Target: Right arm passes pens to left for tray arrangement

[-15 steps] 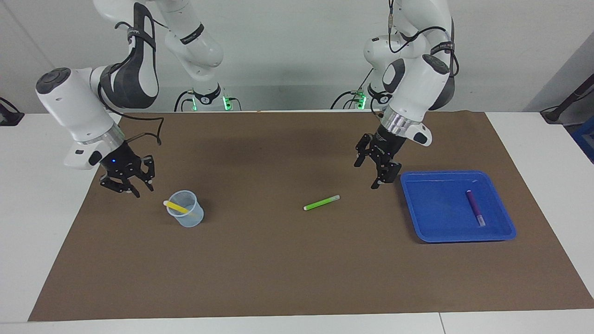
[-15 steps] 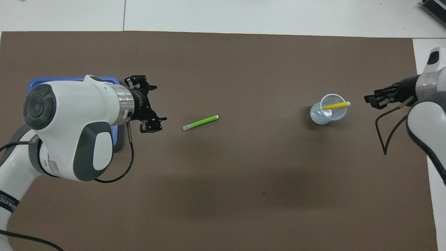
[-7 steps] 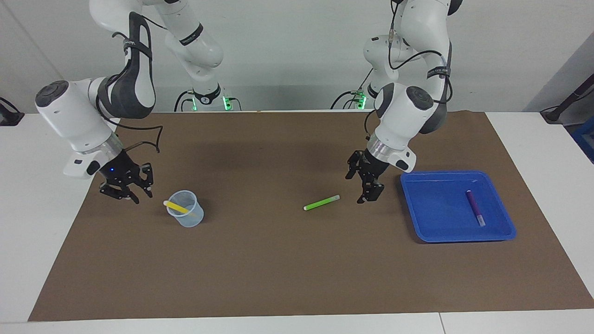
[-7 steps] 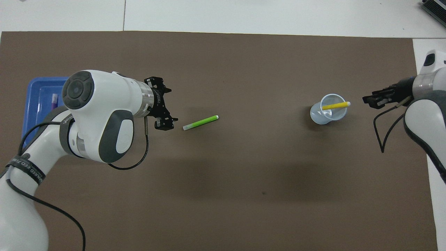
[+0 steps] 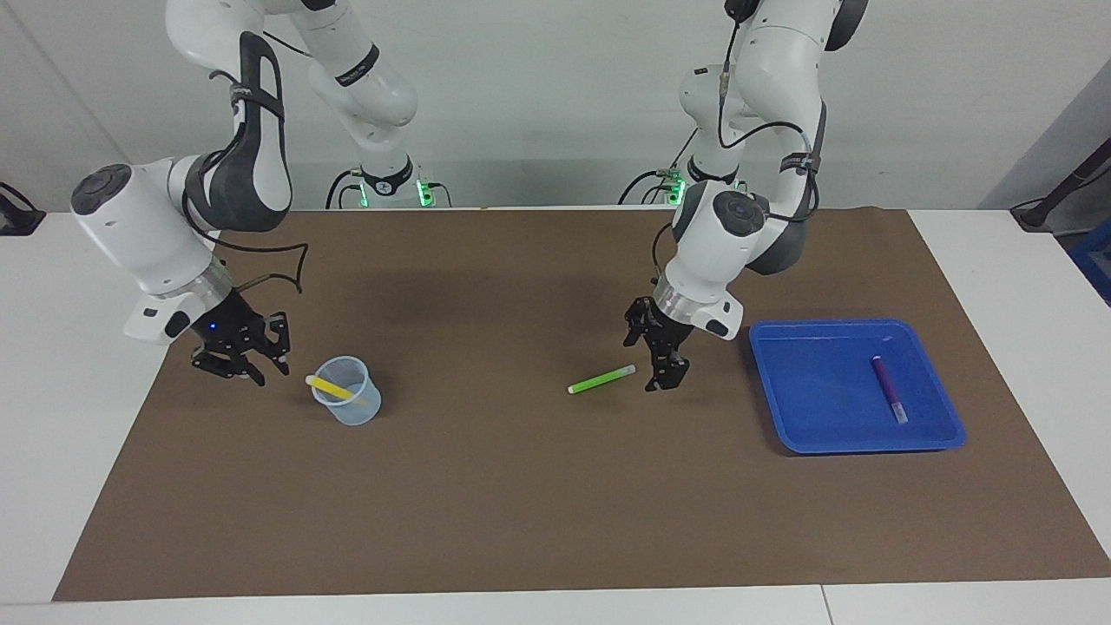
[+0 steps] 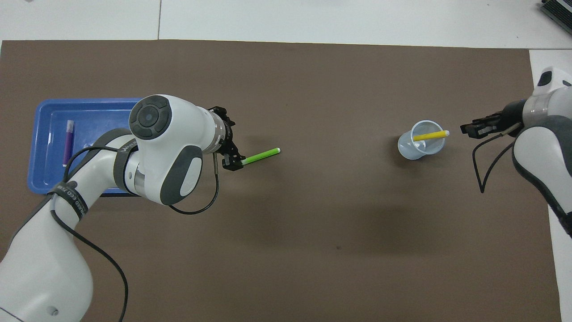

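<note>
A: Left jaws first. Spread wide, nothing in them, tips pointing down just beside the green pen [image 5: 601,379], at the end nearest the tray [image 5: 816,391]. That's frame centre, facing view.

B: Touching it?

A: Can't tell. From overhead the tips cover that end of the pen; the facing view puts them beside it, low over the mat [image 5: 521,503]. Call it a hover, prob. a pre-grasp.

B: And the right jaws?

A: Mid-height near the frame edge in the facing view, blue light on, well above the mat beside the cup [image 5: 356,410]. Clenched or released, can't tell from here. No pen visible in them.

B: Pens, quick count.

A: Purple pen [image 5: 889,388] flat in the tray, so one's placed. Green pen flat on the mat between cup and tray. Yellow pen [image 5: 330,387] leaning in the cup, whitish end poking over the rim toward the right arm [image 5: 147,234].

B: So which step?

A: Looks like pen no. 2: left arm [image 5: 725,230] going for the green one to carry it to the tray. Next move, I'd say: centre the jaws across the barrel, drop the last bit, clamp, lift w/o rolling it, then set it down alongside the purple one. The right arm seems lined up for the yellow.

B: Anything hidden?

A: Overhead, the left arm's body covers a corner of the tray and the jaws' wrist. The right arm is cut off at the frame edge there. The desk [image 5: 998,260] shows only around the mat.
</note>
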Robot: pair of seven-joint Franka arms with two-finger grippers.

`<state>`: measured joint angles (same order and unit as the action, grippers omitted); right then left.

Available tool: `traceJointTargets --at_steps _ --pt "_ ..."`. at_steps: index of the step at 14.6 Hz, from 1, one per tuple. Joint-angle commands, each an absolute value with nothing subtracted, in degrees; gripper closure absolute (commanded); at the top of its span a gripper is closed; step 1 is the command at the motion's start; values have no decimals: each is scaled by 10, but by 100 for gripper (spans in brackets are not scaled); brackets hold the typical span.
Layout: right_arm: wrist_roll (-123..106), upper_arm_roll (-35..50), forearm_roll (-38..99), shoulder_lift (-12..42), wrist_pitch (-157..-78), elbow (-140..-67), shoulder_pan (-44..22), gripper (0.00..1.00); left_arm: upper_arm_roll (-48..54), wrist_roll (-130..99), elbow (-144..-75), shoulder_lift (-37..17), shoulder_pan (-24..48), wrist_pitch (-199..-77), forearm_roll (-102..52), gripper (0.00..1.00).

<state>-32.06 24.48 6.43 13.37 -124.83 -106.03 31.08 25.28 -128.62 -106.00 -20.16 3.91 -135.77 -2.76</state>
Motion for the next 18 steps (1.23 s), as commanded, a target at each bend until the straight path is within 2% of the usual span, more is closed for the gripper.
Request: traceJointTargets --at_steps 1,4,18 --pt "-293 252 69 134 -1250 -1063 313 63 243 -1317 -1035 -219 76 -1340 5 0" --pt "-290 252 70 135 -1249 -1062 313 64 243 -1348 -1026 -239 83 -1351 34 0" --pt "-257 254 119 135 -1234 -1060 304 64 223 -1400 -1024 -257 108 -1355 95 0"
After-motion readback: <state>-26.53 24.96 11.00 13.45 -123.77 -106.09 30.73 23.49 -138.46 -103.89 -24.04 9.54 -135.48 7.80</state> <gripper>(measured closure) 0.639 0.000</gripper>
